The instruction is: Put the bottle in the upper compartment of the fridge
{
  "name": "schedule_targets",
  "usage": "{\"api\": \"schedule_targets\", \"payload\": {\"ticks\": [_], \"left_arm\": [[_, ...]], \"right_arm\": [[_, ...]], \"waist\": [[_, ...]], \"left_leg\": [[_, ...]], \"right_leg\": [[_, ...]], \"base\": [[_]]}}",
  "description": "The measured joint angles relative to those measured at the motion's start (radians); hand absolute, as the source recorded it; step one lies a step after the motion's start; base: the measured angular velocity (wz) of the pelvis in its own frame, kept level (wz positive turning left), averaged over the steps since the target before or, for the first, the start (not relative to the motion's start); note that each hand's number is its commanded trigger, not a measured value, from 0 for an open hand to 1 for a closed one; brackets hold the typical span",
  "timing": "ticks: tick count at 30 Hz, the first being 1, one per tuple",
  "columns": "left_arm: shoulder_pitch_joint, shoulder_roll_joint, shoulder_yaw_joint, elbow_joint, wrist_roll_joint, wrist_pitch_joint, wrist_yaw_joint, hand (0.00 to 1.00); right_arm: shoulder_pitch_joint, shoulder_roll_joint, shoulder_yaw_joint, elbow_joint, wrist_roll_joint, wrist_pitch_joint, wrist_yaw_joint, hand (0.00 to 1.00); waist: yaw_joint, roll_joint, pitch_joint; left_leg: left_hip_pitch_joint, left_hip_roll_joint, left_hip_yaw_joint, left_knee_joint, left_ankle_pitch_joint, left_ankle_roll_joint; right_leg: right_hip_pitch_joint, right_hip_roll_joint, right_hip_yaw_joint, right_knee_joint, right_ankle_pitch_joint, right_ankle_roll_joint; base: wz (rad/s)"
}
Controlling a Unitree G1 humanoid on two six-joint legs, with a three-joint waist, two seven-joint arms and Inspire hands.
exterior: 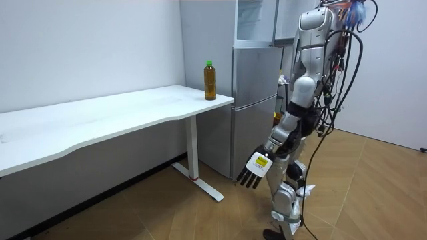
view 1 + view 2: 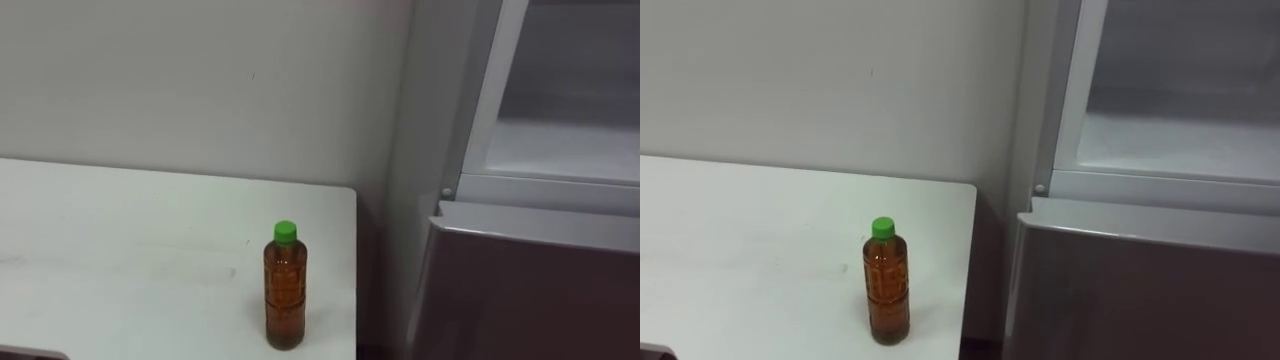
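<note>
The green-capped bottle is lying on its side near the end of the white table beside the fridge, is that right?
Not quite. The green-capped bottle stands upright, not on its side, as the left eye view shows. The rest holds: it is near the end of the white table, beside the fridge.

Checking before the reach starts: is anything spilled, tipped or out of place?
Nothing stands out. The bottle stands upright and capped on the white table, near its corner, no spill around it; the upper fridge compartment is open.
</note>
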Motion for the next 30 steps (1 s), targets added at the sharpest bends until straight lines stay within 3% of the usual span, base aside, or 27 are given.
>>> {"api": "schedule_targets", "payload": {"ticks": [3, 17, 22, 26, 30], "left_arm": [[0.000, 0.003, -0.002, -0.005, 0.019, -0.005, 0.001, 0.00], [-0.022, 0.028, -0.073, -0.005, 0.033, -0.013, 0.013, 0.00], [-0.022, 0.036, -0.085, -0.006, 0.039, -0.012, 0.010, 0.00], [-0.027, 0.046, -0.123, -0.002, 0.041, -0.012, 0.010, 0.00], [-0.027, 0.046, -0.117, -0.001, 0.057, -0.008, 0.009, 0.00]], "right_arm": [[0.004, 0.000, -0.003, -0.069, -0.032, -0.010, 0.030, 0.00], [0.038, 0.008, 0.099, -0.715, -0.018, -0.012, 0.102, 0.00], [0.044, 0.009, 0.100, -0.789, -0.020, 0.048, 0.099, 0.00], [0.042, -0.035, 0.096, -0.929, -0.022, 0.058, 0.093, 0.00], [0.004, -0.030, 0.081, -1.095, -0.027, 0.046, 0.093, 0.00]], "waist": [[0.000, -0.002, -0.0008], [0.003, -0.007, 0.0001], [0.010, -0.004, 0.0023], [0.017, 0.008, 0.0087], [0.022, 0.011, 0.0078]], "left_leg": [[-0.001, 0.000, 0.001, 0.000, 0.000, 0.000], [-0.002, 0.001, 0.003, -0.003, 0.000, 0.000], [-0.002, 0.002, 0.016, -0.003, 0.000, 0.000], [-0.002, 0.003, 0.032, -0.003, 0.000, 0.000], [-0.001, 0.003, 0.039, -0.003, 0.001, -0.001]], "right_leg": [[-0.001, 0.000, 0.000, -0.001, 0.000, 0.000], [-0.011, 0.003, 0.021, 0.012, 0.001, -0.001], [-0.019, 0.005, 0.043, 0.015, 0.002, -0.002], [-0.027, 0.007, 0.054, 0.018, 0.007, -0.005], [-0.036, 0.010, 0.071, 0.029, 0.007, -0.005]], "base": [[0.00], [0.00], [-0.07], [-0.13], [-0.07]]}}
